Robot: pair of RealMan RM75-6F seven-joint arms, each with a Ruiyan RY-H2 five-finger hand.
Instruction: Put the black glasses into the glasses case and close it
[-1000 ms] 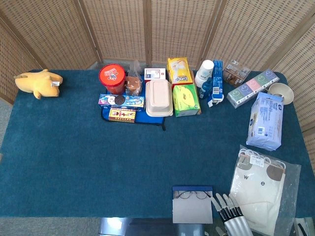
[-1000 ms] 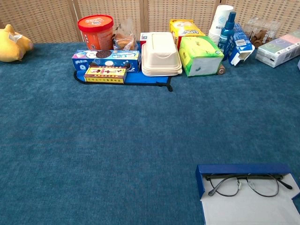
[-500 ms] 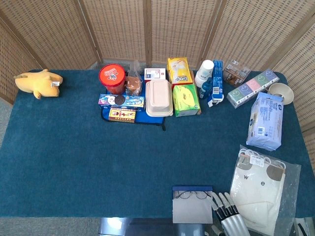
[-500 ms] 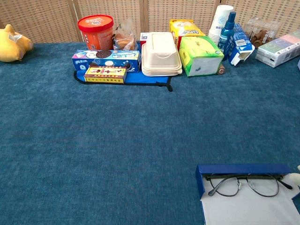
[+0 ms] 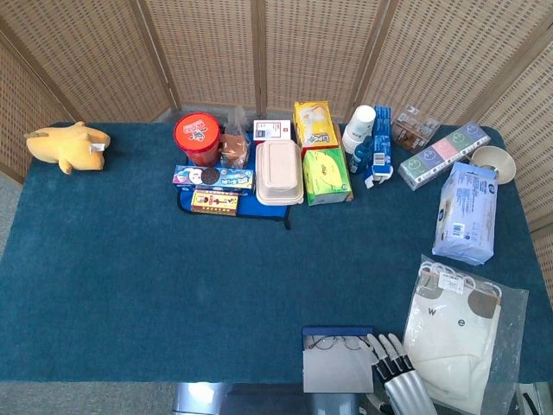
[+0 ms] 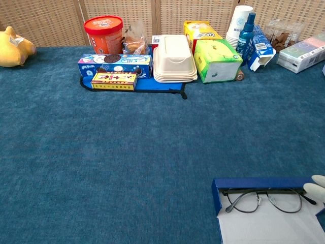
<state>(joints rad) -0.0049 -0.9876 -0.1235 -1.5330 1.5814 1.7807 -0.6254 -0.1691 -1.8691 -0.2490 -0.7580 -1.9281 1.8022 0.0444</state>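
The black glasses (image 6: 264, 200) lie inside the open blue glasses case (image 6: 264, 183), at the table's near edge, right of centre; in the head view the glasses (image 5: 337, 342) show small in the case (image 5: 338, 331), whose grey lid flap lies flat toward me. My right hand (image 5: 396, 372) is at the case's right end, fingers straight and apart, holding nothing; in the chest view only its fingertips (image 6: 319, 186) show at the right edge, next to the glasses' temple. My left hand is in neither view.
A plastic-wrapped white bag (image 5: 460, 337) lies just right of the hand. A blue wipes pack (image 5: 467, 213) sits further back right. Snack boxes, a red tub (image 5: 198, 138), a white lunch box (image 5: 278, 173) and bottles line the back. A yellow plush (image 5: 69, 147) lies far left.
My right hand has crept left and forward toward the case's right end; its fingertips have entered the chest view. Glasses and case have not moved.
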